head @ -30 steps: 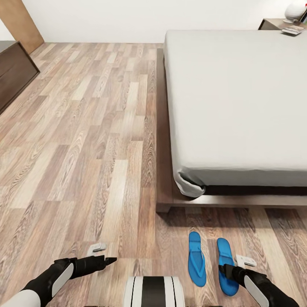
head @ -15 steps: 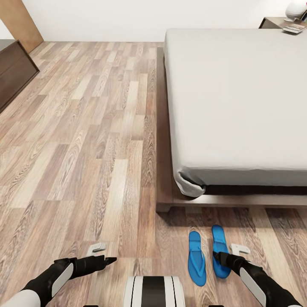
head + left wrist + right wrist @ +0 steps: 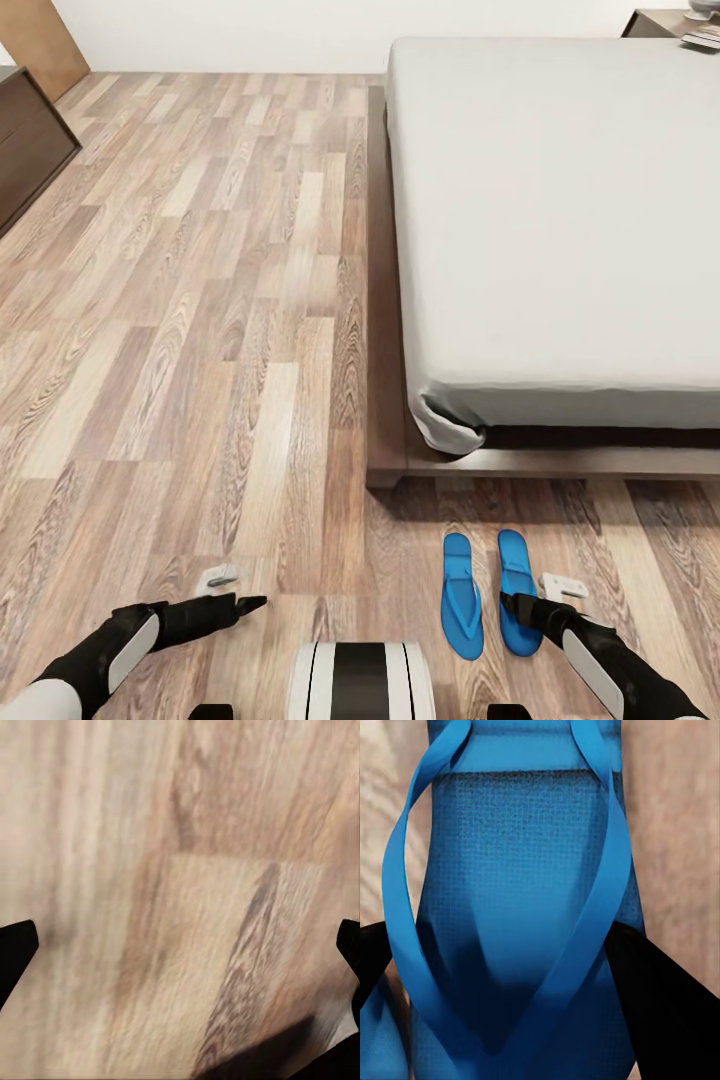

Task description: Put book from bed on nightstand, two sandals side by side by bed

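Room: bedroom, white wall at the far end, wood-plank floor (image 3: 200, 350), dark dresser (image 3: 30, 150) at the far left edge.
Bed: off-white mattress on a dark brown platform (image 3: 550, 230); no book on the part of the mattress in view.
Nightstand: dark corner at the far right top (image 3: 665, 20), carrying a flat item too small to name.
Sandals: two blue flip-flops on the floor just off the foot of the bed, left sandal (image 3: 461, 594), right sandal (image 3: 517, 587); near each other, long axes roughly parallel and pointing at the bed.
Right gripper (image 3: 540, 597): directly over the right sandal; jaws spread a little narrower than the sole, the left one off its left edge, the right one overlapping its right edge; whether they touch it cannot be told.
Left gripper (image 3: 232, 590): over bare floor, well apart from both sandals; jaws wide, holding nothing.
Nearer arm: right.
Strap, wrist view: blue V-strap (image 3: 585, 945) running along the sole.
Writing: none legible.
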You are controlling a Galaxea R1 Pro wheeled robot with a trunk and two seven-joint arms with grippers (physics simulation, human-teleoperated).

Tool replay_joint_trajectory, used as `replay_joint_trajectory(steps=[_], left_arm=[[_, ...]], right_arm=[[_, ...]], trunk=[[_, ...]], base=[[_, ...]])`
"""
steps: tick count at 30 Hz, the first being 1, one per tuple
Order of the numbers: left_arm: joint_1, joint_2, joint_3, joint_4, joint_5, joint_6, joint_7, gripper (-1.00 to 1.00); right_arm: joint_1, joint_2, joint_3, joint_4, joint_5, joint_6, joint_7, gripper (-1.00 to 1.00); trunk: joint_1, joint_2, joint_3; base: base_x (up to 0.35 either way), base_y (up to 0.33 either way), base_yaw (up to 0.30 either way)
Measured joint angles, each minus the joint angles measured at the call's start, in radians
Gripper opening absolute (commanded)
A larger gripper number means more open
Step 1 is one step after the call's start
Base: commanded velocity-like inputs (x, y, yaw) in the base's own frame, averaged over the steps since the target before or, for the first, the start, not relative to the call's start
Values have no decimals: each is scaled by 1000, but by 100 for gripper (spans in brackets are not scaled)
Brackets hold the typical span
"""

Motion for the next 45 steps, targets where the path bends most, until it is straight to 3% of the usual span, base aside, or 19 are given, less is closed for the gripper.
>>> replay_joint_trajectory(steps=[1, 2, 4, 6, 7, 10, 14, 21, 43, 45], left_arm=[[0, 16, 18, -5, 10, 3, -78, 100], [0, 39, 40, -21, 21, 13, -244, 100], [0, 68, 55, -56, 25, 44, -450, 100], [0, 112, 72, -147, 31, 121, -567, 100], [0, 124, 99, -185, 32, 150, -590, 100], [0, 111, 124, -208, 29, 165, -580, 100], [0, 98, 127, -212, 28, 167, -567, 100], [0, 87, 128, -212, 28, 168, -559, 100], [1, 85, 131, -211, 30, 168, -559, 100], [1, 85, 131, -211, 30, 169, -559, 100]], right_arm=[[0, 0, 0, 0, 0, 0, 0, -100], [0, 0, 0, 0, -1, 0, 0, -100], [0, 0, 0, 0, -1, 0, 0, -100], [0, -1, -1, -1, -1, 0, 0, -100], [0, -1, -1, -1, -1, 0, 0, -100], [0, -2, -1, -1, -1, 1, 0, -100], [-1, -2, -2, -4, 0, -6, 0, -100], [2, -1, 5, -5, -7, -84, 3, -100], [0, -2, -3, -16, 3, -68, 4, -100], [-1, -2, -6, -15, 8, -51, 3, -100]], trunk=[[0, 0, 0], [0, 0, 0], [0, 0, 0], [0, 0, 0], [0, 0, 0], [1, 0, -4], [2, -1, -19], [5, -3, -46], [5, -3, -47], [4, -2, -39]], base=[[0, 0, 0], [0, 0, 0], [0, 0, 0], [0, 0, 0], [0, 0, 0], [0, 0, 0], [0, 0, 0], [0, 0, 0], [0, 0, 0], [0, 0, 0]])
